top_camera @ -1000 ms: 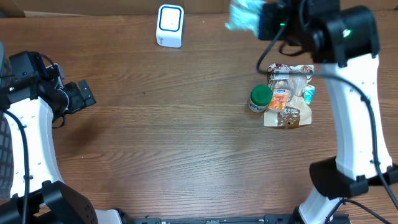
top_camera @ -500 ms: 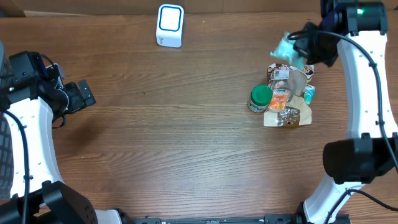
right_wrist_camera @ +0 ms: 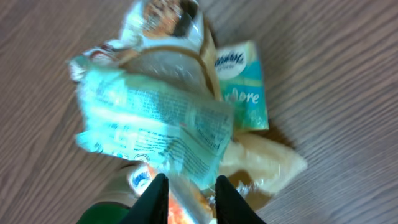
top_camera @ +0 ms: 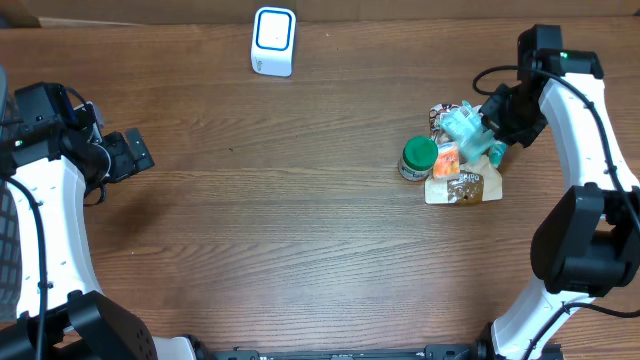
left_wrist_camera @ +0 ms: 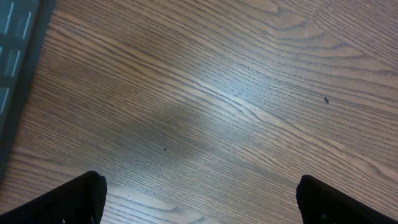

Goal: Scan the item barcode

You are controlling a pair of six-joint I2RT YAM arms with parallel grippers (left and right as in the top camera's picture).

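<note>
I am holding my right jaws low over the heap of groceries at the right side of the worktop (top_camera: 300, 230), with the teal packet (right_wrist_camera: 155, 130) lying directly under them. The packet is resting on top of the heap, printed face up, and it is covering part of a clear bag (right_wrist_camera: 168, 25) and touching a small teal sachet (right_wrist_camera: 242, 84). The green-lidded jar (top_camera: 418, 157) is standing just beside the heap.

My right jaws are standing only a little apart, and one corner of the packet is reaching up between them. The wrist view is blurred, so I cannot tell whether I am still pinching that corner or just straddling it. Letting go of the packet onto the heap makes sense: it is leaving the wide printed face clear, and that is the side a reader needs to see.

The white scanner (top_camera: 273, 40) is sitting at the far edge of the worktop, well apart from the packet, so nothing is being presented to it now. I judge this to be the heap end of the job, not the scanning end.

My left jaws are hanging wide open and empty over bare wood at the left, keeping out of the way.
</note>
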